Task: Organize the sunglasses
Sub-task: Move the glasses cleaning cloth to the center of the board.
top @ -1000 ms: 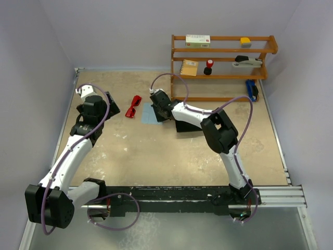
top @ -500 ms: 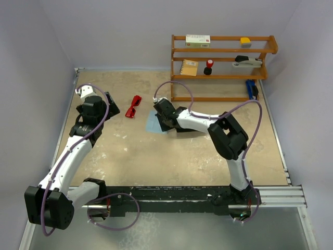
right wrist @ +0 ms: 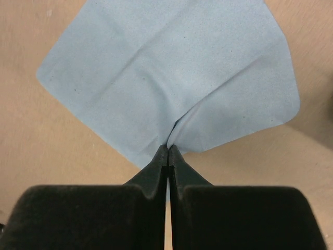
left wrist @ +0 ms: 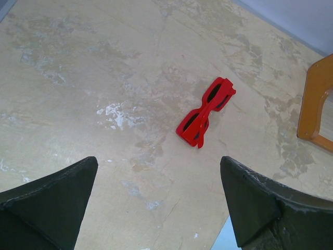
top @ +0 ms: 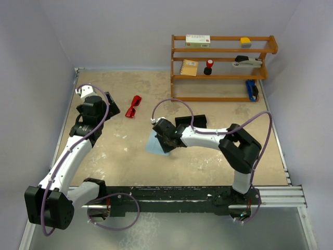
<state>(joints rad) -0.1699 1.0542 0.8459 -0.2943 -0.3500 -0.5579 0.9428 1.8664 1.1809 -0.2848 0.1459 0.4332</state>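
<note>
Mottled beige worktop (top: pixel 130 166) lies under both my arms. My right end effector (right wrist: pixel 167 153) is pinched tight on an edge of the light blue cloth (right wrist: pixel 171 78), near the worktop's middle. My left end effector (left wrist: pixel 156 166) hangs with its jaws spread wide, holding nothing. Beyond it the red sunglasses (left wrist: pixel 205 112) lie toward the far left corner, apart from the cloth. A black case (top: pixel 191 122) lies near the cloth.

On a mottled tan table (top: pixel 130 161), we see from above red sunglasses (top: pixel 133 106) lying toward the far left. A black case (top: pixel 191 121) lies near the middle, a light blue cloth (top: pixel 152 145) just in front of it. A wooden rack (top: pixel 223 50) stands at the far right.
</note>
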